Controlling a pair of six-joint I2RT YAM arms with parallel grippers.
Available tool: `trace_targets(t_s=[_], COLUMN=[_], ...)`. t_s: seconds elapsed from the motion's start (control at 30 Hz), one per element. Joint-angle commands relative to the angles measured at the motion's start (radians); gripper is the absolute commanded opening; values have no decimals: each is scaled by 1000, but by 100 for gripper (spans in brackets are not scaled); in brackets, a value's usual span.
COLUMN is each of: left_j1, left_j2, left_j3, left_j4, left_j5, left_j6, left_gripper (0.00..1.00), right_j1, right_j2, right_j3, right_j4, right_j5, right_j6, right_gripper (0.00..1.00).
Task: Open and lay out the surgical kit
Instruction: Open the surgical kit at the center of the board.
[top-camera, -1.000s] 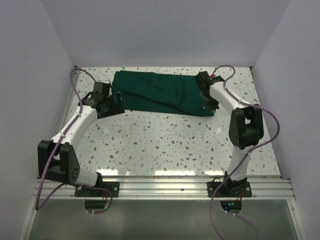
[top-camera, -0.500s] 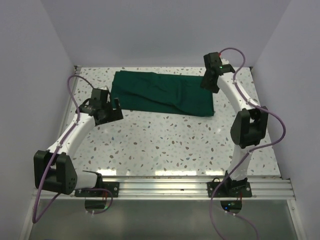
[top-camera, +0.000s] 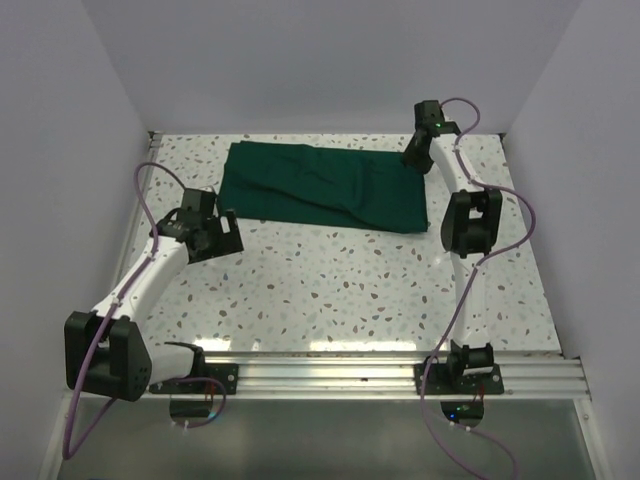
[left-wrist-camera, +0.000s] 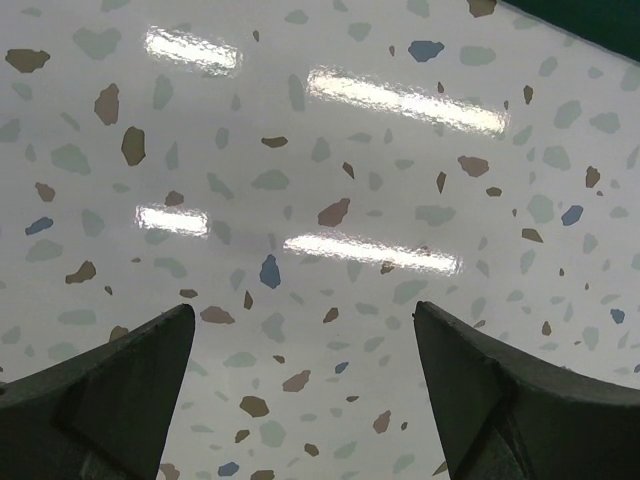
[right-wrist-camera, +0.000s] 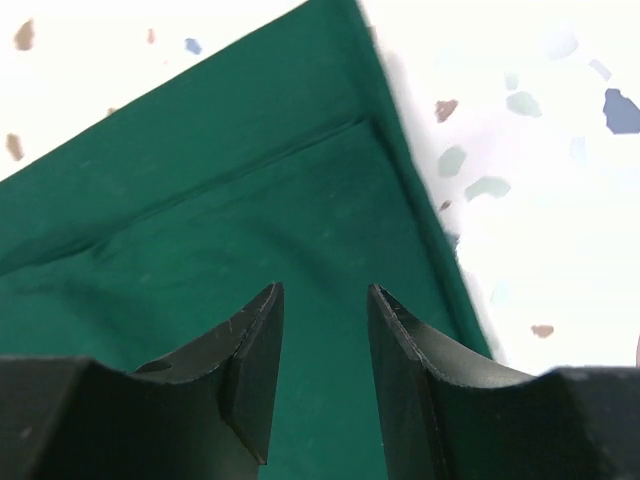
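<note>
The dark green cloth wrap (top-camera: 320, 185) lies folded into a wide flat rectangle at the back of the table. My right gripper (top-camera: 412, 158) hovers over its back right corner. In the right wrist view the gripper (right-wrist-camera: 323, 295) is partly open with nothing between the jaws, and the cloth (right-wrist-camera: 200, 180) with its hemmed edge lies below. My left gripper (top-camera: 225, 232) is wide open and empty just off the cloth's front left corner. In the left wrist view the gripper (left-wrist-camera: 302, 310) is over bare table, with a sliver of cloth (left-wrist-camera: 600, 20) at top right. The tray, scissors, forceps and tweezers are hidden.
The speckled terrazzo table (top-camera: 330, 290) is boxed in by white walls at the back and on both sides. The arm bases sit on a metal rail (top-camera: 330, 372) along the near edge.
My right gripper has moved away from the cloth's front right corner and swung back to its back right corner. My left gripper has drawn slightly away from the cloth's left edge.
</note>
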Motion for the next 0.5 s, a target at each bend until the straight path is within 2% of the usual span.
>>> trace_targets(t_s=[0.0, 0.33, 0.47], left_j1=[6, 6, 4], left_j2=[-36, -50, -39], left_j3=[-18, -14, -3], left_j4=[-17, -48, -54], left_j5=[-25, -68, -72], left_j6=[-11, 4, 7], left_gripper=[95, 96, 96], right_j1=[-20, -57, -71], right_j2=[30, 121, 125], right_j3=[69, 89, 70], right_j4=[38, 72, 77], right_j5=[-40, -11, 26], right_j6=[10, -23, -40], right_gripper=[43, 45, 52])
